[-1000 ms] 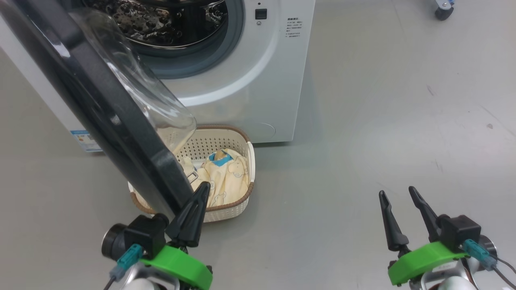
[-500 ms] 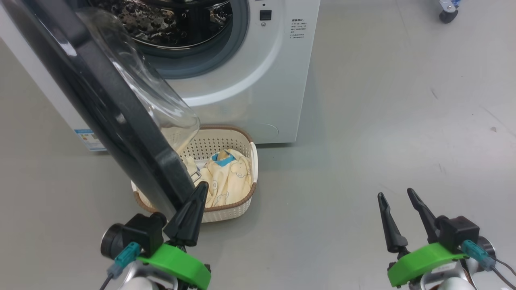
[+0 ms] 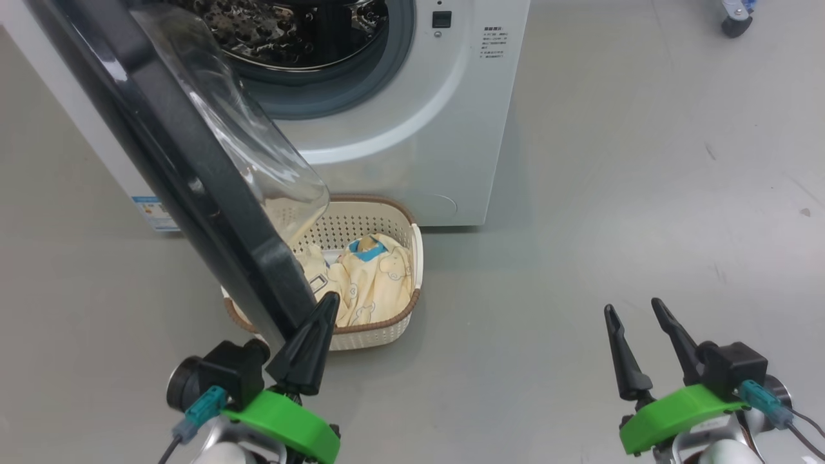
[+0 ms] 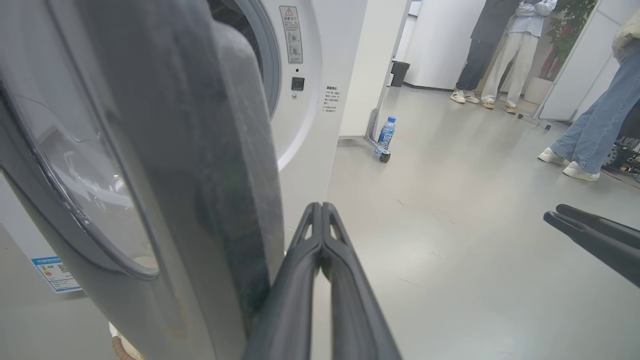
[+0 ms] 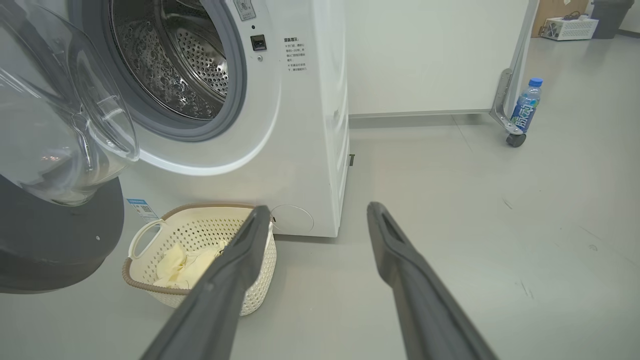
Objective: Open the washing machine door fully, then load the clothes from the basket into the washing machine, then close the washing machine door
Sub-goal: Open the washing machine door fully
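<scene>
Head view: one basket [image 3: 377,335], one washing machine [image 3: 419,148], one open door [image 3: 187,174].

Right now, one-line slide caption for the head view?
Shut left end effector beside the part-open washing machine door; clothes in the basket; right end effector open.

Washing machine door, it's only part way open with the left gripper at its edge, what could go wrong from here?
1. The shut left gripper sits against the edge of the washing machine door with no grip on it, so it may slip off.
2. The door hangs over the basket and hides part of the clothes. A reach now by the open right gripper could hit the door.
</scene>
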Motion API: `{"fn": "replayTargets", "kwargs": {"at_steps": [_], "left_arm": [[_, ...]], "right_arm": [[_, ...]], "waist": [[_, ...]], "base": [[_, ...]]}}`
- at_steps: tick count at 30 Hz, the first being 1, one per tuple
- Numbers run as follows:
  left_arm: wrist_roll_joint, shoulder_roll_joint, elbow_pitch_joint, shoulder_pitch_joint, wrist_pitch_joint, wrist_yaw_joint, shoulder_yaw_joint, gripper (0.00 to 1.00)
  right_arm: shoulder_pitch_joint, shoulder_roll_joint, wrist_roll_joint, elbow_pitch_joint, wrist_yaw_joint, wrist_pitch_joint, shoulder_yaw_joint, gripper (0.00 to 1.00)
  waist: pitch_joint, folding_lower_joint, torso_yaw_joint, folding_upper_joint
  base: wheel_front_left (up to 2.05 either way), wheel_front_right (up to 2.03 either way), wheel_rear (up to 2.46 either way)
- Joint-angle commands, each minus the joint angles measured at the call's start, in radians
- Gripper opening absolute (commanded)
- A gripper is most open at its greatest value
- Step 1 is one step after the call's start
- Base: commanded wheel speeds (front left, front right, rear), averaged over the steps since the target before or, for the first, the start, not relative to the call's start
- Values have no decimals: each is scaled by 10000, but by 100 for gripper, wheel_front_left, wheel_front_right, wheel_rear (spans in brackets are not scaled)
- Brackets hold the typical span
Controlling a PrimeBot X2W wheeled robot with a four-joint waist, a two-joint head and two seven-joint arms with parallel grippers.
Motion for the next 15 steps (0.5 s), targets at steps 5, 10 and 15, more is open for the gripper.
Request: {"fn": "replayTargets", "kwargs": {"at_steps": [5, 10, 15], "left_arm": [[-182, 210, -208, -499, -85, 141, 524, 0], [-227, 232, -202, -468, -94, 210, 562, 0], [-259, 303, -211, -379, -72, 302, 593, 0]], "right_arm": [[-505, -45, 34, -220, 2, -97, 264, 100], [-478, -45, 23, -204, 2, -97, 223, 100], [-446, -45, 6, -201, 2, -97, 187, 100]], "waist": [[-59, 0, 133, 0], [-87, 0, 225, 0], [-120, 0, 367, 0]], "base": [[0, 0, 0], [0, 0, 0], [0, 0, 0]]}}
